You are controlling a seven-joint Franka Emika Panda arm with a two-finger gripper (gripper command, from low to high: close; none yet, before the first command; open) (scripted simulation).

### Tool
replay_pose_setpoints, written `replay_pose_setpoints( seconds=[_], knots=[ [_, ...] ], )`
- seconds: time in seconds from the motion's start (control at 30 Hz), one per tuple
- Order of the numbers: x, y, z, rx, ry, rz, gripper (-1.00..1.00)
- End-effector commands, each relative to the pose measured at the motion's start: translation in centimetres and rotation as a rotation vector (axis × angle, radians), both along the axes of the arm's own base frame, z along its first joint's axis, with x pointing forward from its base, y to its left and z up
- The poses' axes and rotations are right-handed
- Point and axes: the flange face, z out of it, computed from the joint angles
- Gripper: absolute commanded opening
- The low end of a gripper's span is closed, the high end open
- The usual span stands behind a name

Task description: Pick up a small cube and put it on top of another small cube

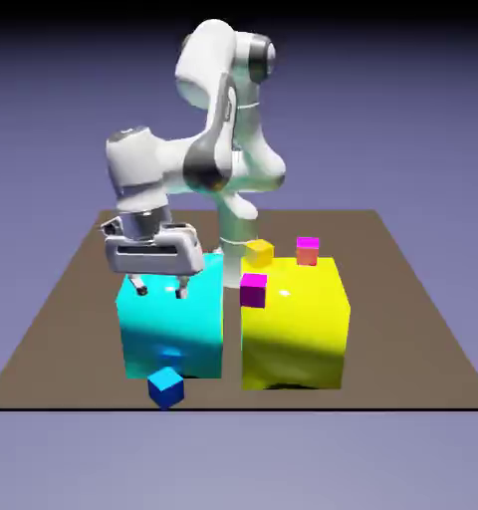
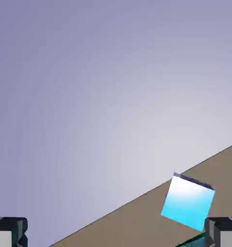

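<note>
blue cube (image 1: 165, 386): tiny and dark blue, on the table (image 1: 54, 329) close to its near edge, just in front of the cyan block's foot; in the hand view it shows pale blue at lower right (image 2: 188, 206), near the table edge.
cyan block (image 1: 173, 327): big, just behind the blue cube, side by side with the yellow block.
gripper (image 1: 160, 289): empty, fingers spread wide apart, hanging over the cyan block's top, above and behind the blue cube.
yellow block (image 1: 295, 324): big, on the exterior view's right of the cyan one.
magenta cube (image 1: 253, 289): tiny, at the yellow block's near top corner beside the seam.
orange cube (image 1: 259, 253): tiny, farther back, near the arm's base.
pink-topped cube (image 1: 307, 250): the stacking target, at the yellow block's far top edge.
risk, descent: the blue cube sits tight against the cyan block, so a finger may well land on the block's top or scrape its face.
risk, edge: a nudge could push the cube off the table's near edge.
risk, placing: the target is tiny and on an edge; an off-centre release would likely topple both.
risk, mix-up: the magenta cube could be mistaken for the target.
count: two big blocks; four tiny cubes, one of each colour; one gripper.
</note>
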Motion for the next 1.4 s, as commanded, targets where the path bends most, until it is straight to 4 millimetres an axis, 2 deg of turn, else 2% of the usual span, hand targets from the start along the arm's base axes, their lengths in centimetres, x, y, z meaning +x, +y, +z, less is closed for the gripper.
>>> replay_pose_setpoints(
  seconds=[0.0, 0.37, 0.67, 0.93, 1.2, 1.37],
  knots=[
    [0.5, -0.8, -0.6, 0.021, 0.027, -0.018, 0.00],
    [4.3, -7.9, -7.4, 0.232, 0.298, -0.169, 0.00],
    [5.9, -10.8, -13.5, 0.379, 0.513, -0.210, 0.00],
    [6.1, -10.7, -19.6, 0.489, 0.728, -0.177, 0.00],
    [4.6, -7.9, -26.3, 0.585, 0.984, -0.078, 0.00],
    [4.0, -6.7, -27.9, 0.589, 0.983, -0.079, 0.00]
  ],
)
